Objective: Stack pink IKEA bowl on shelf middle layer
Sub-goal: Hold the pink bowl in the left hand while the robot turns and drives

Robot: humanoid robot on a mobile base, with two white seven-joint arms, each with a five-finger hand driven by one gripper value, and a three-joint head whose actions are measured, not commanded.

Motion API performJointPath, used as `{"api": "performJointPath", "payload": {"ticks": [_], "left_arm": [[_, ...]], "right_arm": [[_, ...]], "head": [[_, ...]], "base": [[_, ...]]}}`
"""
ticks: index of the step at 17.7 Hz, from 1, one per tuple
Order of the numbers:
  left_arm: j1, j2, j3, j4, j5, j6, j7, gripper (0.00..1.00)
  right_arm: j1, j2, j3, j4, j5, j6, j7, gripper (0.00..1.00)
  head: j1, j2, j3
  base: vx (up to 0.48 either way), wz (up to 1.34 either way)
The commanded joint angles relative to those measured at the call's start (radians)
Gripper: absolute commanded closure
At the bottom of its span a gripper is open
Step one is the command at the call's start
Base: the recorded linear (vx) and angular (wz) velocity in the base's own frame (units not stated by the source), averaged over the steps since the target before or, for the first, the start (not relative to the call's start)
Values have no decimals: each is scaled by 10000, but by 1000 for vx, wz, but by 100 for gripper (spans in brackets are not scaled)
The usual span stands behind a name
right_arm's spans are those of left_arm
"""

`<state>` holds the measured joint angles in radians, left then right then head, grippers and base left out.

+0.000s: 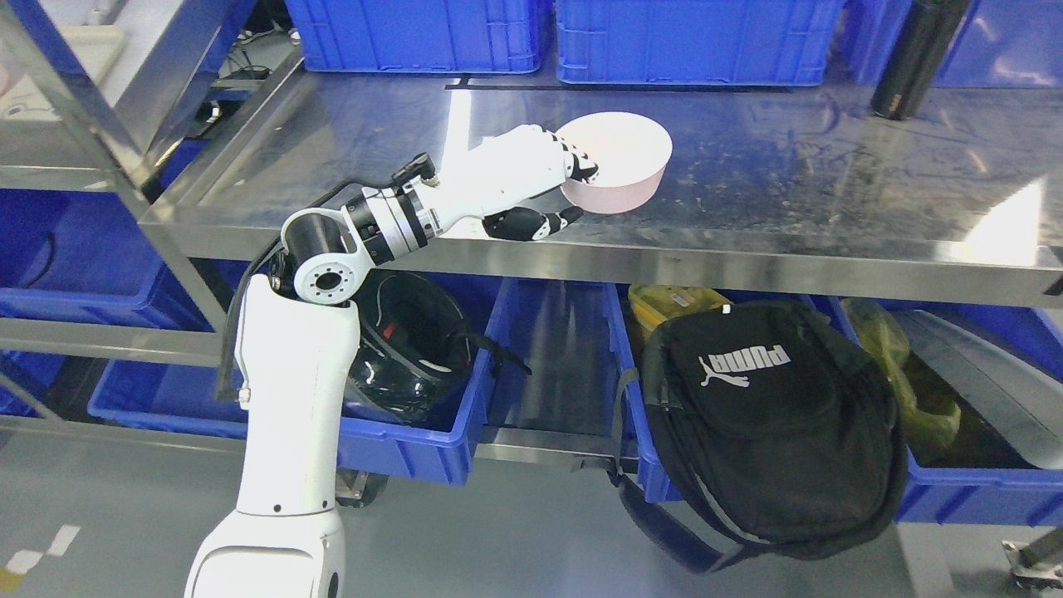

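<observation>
A pale pink bowl [619, 162] is at the steel middle shelf [789, 166], near its front edge. My left hand [573, 193] reaches in from the lower left and grips the bowl's left rim: white fingers [573, 158] lie over the rim and the dark-tipped thumb [531, 223] sits below and outside the wall. The bowl appears slightly tilted, and I cannot tell whether it rests on the shelf or is lifted. Part of another pink bowl is visible at the far left edge. My right arm does not show.
Blue crates [689, 37] line the shelf's back, with a black cylinder [913, 58] at the back right. Below the shelf, blue bins hold a black helmet [407, 349] and a black backpack [764, 415]. A steel upright [91, 108] stands at left.
</observation>
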<state>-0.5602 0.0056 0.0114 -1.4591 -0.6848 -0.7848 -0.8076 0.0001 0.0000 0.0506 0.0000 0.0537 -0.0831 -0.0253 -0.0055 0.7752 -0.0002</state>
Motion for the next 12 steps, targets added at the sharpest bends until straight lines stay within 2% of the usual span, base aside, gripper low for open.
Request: {"api": "performJointPath", "payload": {"ticks": [1,7,12], "left_arm": [[356,119,530,-1117,221,-6,22,99],[555,119,499,-1102,206,-6,22,98],[601,119,468,-1102,206,-6,53,98]], "right_arm": [[229,-175,0,-175,0,2,-7,0],[229,-175,0,-175,0,2,-7,0],[229,-175,0,-175,0,2,-7,0]], "head": [[0,0,0],[0,0,0],[0,0,0]], "base": [[-20,380],[-5,615],[98,851]]}}
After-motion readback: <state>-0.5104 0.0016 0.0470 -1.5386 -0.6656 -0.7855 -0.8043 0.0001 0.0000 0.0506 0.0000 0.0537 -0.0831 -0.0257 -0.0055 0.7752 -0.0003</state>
